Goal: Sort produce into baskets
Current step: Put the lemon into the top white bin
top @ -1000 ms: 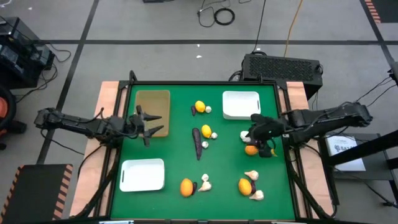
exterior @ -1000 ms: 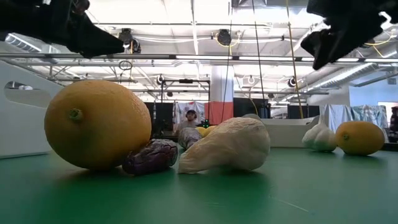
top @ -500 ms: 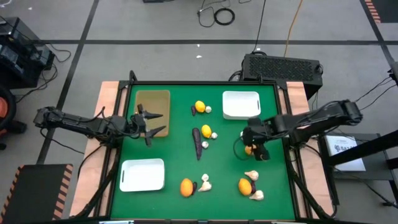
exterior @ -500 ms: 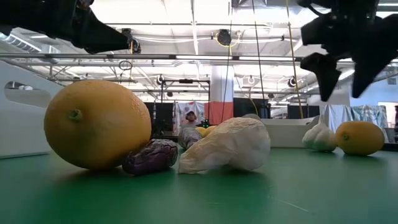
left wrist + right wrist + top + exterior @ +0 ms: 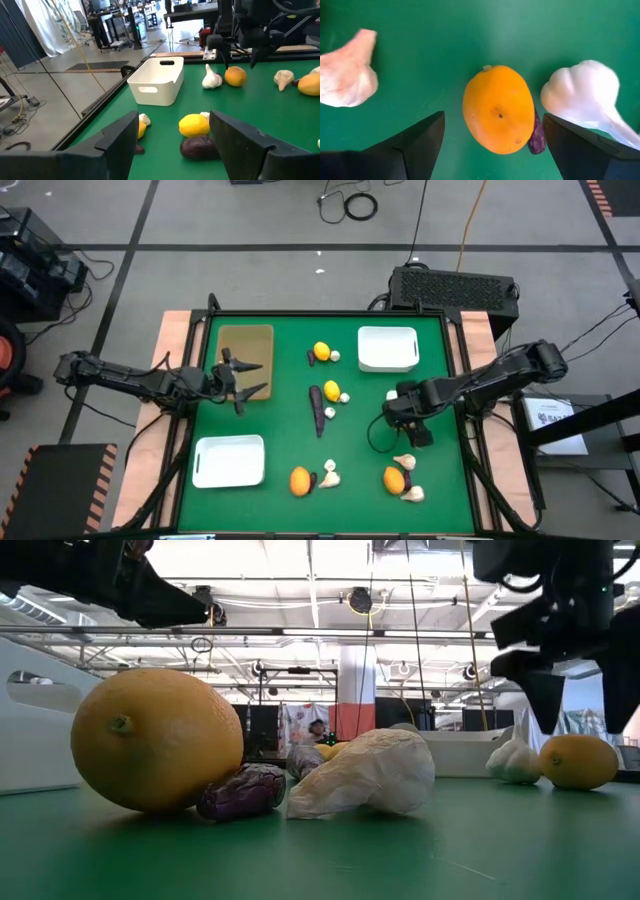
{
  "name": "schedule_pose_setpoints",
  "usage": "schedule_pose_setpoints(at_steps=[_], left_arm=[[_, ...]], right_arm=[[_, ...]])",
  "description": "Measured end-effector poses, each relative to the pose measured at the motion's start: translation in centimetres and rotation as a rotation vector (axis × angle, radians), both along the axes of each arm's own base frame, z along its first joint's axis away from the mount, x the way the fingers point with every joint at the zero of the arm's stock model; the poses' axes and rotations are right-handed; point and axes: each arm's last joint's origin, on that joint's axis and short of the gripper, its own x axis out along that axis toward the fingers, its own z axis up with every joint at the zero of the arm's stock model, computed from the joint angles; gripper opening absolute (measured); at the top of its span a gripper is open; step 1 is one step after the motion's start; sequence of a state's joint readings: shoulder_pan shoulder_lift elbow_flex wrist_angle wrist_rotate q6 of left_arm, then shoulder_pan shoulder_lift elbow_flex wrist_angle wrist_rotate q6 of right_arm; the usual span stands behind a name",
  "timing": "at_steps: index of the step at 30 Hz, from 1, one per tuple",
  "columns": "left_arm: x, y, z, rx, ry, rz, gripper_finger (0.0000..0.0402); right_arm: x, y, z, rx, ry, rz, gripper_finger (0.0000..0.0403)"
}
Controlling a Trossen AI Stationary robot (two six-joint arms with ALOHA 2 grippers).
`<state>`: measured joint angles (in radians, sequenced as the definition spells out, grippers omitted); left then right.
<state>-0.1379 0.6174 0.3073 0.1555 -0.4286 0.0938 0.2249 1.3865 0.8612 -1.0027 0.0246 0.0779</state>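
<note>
Surface: green table mat point(image 5: 360, 450) with wooden edges, on a grey workshop floor with cables; we see the produce scattered between three trays.
Baskets: tan tray point(image 5: 246, 345) far left, a white tray point(image 5: 388, 348) far right, another white tray point(image 5: 229, 461) near left; none of them shows any produce inside.
Change: over the last second our right gripper point(image 5: 399, 418) has swung inward from beside the right-hand fruit and dropped toward the mat, so that it now sits right over the orange citrus point(image 5: 498, 108).
Meaning: we judge this the approach to a first pick; nothing is sorted yet, and the closing and lift remain to be done.
Right jaws: wide apart and empty, one finger on either side of the orange, neither touching it in the wrist view.
Left gripper point(image 5: 236, 376): waiting over the near edge of the tan tray, unmoved, jaws spread and holding nothing.
Target look: smooth, slightly oval orange fruit with a small stem dimple, lying on the mat at the right of the table.
Neighbours: a small dark purple piece point(image 5: 537, 136) touches the orange, and a white garlic bulb point(image 5: 585, 95) lies just beside that; a second cream bulb point(image 5: 346, 71) is well apart on the other side.
Risk: we think the closing finger could catch the purple piece or nudge the bulb.
</note>
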Motion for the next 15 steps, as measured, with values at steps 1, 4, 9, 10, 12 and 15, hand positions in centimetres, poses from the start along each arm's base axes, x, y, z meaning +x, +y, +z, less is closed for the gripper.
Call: schedule_pose_setpoints(at_steps=[1,4,9,10,12,15], left_arm=[[0.0,0.0,0.0,0.0,0.002,0.0,0.0251],[0.0,0.0,-0.1,0.001,0.014,0.0,0.0251],[0.0,0.0,-0.1,0.002,0.015,0.0,0.0251],[0.0,0.0,-0.1,0.002,0.015,0.0,0.0251],[0.0,0.0,-0.1,0.002,0.015,0.0,0.0251],[0.0,0.0,-0.1,0.002,0.015,0.0,0.0251]], right_arm=[[0.1,0.0,-0.3,-0.002,0.013,-0.011,0.0325],[0.4,0.1,-1.0,-0.011,0.05,-0.037,0.0325],[0.9,0.2,-2.2,-0.027,0.104,-0.04,0.0324],[0.9,0.2,-2.4,-0.029,0.115,-0.041,0.0323],[1.1,0.2,-2.8,-0.033,0.13,-0.042,0.0316],[1.1,0.3,-3.0,-0.035,0.14,-0.042,0.0298]])
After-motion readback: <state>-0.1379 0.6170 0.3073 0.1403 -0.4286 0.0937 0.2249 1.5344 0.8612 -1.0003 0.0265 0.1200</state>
